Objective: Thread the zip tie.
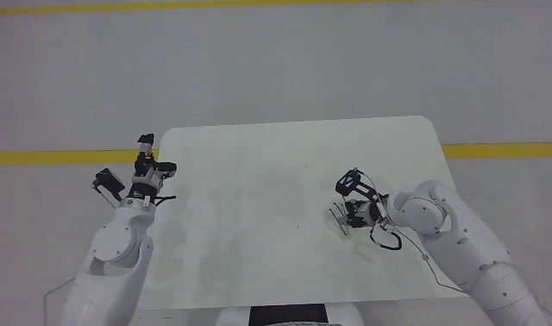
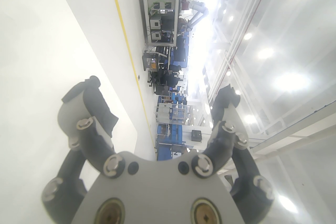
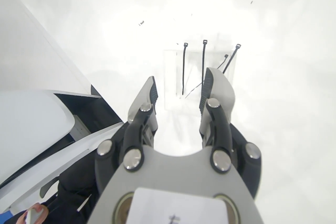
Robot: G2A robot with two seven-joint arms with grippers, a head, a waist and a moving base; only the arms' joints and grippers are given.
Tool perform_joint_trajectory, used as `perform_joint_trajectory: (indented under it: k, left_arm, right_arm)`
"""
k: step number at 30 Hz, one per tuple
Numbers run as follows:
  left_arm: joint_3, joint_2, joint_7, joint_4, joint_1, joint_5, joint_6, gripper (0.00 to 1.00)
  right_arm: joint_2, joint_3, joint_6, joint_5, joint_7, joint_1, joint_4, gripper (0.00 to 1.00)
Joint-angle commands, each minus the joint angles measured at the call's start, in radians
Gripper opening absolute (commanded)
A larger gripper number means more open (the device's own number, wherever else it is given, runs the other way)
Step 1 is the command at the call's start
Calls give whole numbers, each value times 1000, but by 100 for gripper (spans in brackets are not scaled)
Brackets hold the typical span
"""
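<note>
Top view places the right gripper (image 1: 347, 212) low over the right-hand part of the white tabletop (image 1: 259, 197), with a small cluster of black zip ties (image 1: 337, 219) just beside its tip. Right wrist view confirms the right gripper (image 3: 180, 86) stands moderately wide with nothing between its fingers. The zip ties (image 3: 204, 62) lie flat just ahead of them, several straps roughly side by side, heads at the far ends. Whether a fingertip touches any strap cannot be told. The left gripper (image 1: 145, 149) sits at the tabletop's left edge, well apart from the ties; in the left wrist view the left gripper (image 2: 160, 94) is spread wide and empty, facing out past the edge. Assessment: the task appears to be at its start. Every strap seen lies straight, no tail passes through a head, and none is held. Still to do, by my judgement: grasp one tie, bring its tail round to the head and feed it through. Markings: a white label (image 3: 170, 206) on the right gripper's body carries a mark cut by the picture edge and not legible; no writing can be made out on the ties.
</note>
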Motion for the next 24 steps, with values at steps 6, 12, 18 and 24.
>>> perform_joint_trajectory:
  k: [6, 12, 18, 24]
  left_arm:
    - [0, 0, 0, 0, 0, 0, 0, 100]
    - [0, 0, 0, 0, 0, 0, 0, 100]
    - [0, 0, 0, 0, 0, 0, 0, 100]
    - [0, 0, 0, 0, 0, 0, 0, 100]
  right_arm:
    - [1, -10, 2, -21, -12, -1, 10, 21]
    - [-5, -39, 13, -27, -32, 21, 47, 12]
    - [-16, -78, 50, -58, -51, 50, 75, 13]
    - [-26, -111, 63, -69, -74, 72, 102, 13]
